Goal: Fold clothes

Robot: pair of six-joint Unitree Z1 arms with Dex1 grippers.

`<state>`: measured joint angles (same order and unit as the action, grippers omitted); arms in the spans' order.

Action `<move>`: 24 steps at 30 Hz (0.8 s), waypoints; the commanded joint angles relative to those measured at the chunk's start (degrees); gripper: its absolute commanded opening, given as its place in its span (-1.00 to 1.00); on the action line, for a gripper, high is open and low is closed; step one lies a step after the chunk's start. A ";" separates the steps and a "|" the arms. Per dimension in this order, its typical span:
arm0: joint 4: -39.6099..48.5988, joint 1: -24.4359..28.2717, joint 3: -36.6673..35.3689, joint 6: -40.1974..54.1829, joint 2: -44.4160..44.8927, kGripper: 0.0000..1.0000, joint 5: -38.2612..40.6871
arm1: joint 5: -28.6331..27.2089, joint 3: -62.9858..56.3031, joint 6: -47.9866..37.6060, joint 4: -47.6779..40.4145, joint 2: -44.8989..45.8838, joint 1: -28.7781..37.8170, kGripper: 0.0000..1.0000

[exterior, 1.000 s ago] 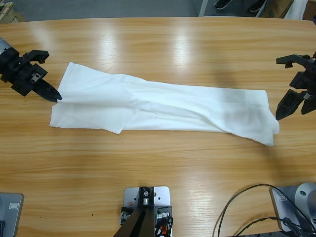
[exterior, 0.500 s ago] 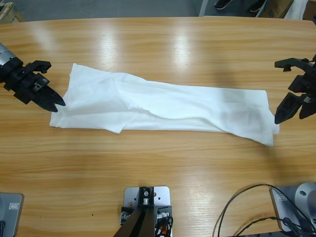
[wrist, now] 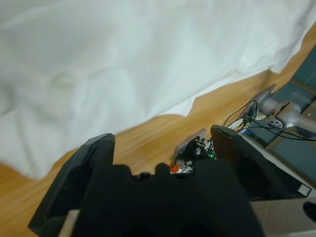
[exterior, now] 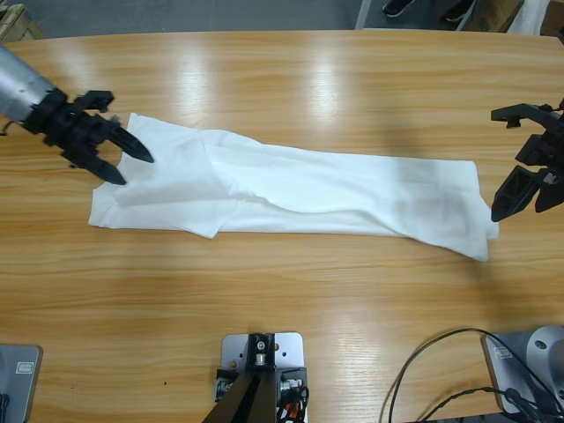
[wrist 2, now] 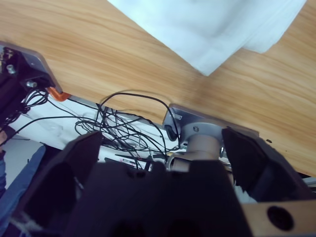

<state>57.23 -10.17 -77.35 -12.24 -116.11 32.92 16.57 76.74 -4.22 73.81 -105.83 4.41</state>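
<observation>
Wooden surface (exterior: 291, 79) holds the long-folded T-shirt (exterior: 300, 189); my left pincer (exterior: 123, 159) gapes empty over its end; right pincer (exterior: 502, 159) waits released; next the left one alone reaches down to the left end.

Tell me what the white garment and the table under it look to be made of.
The T-shirt: soft, thin woven or knit fabric, probably cotton, matte; it drapes in folds and creases and lies limp. The table: wood or wood veneer, with long grain lines and a smooth glossy finish that reflects bright patches of overhead light. Solid wood or laminate cannot be told.
</observation>
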 commanded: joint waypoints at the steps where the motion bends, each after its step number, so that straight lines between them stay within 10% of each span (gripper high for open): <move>1: -7.70 -3.87 1.25 -2.67 -3.35 0.51 1.27 | -0.79 -1.28 0.70 0.54 1.19 0.63 1.00; 24: -12.39 -2.38 17.76 -5.36 10.17 0.51 -1.16 | 0.85 -1.28 1.00 -0.16 13.23 -4.04 1.00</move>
<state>45.47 -13.66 -62.22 -16.37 -114.00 32.48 16.37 76.75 -4.21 73.81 -100.58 4.41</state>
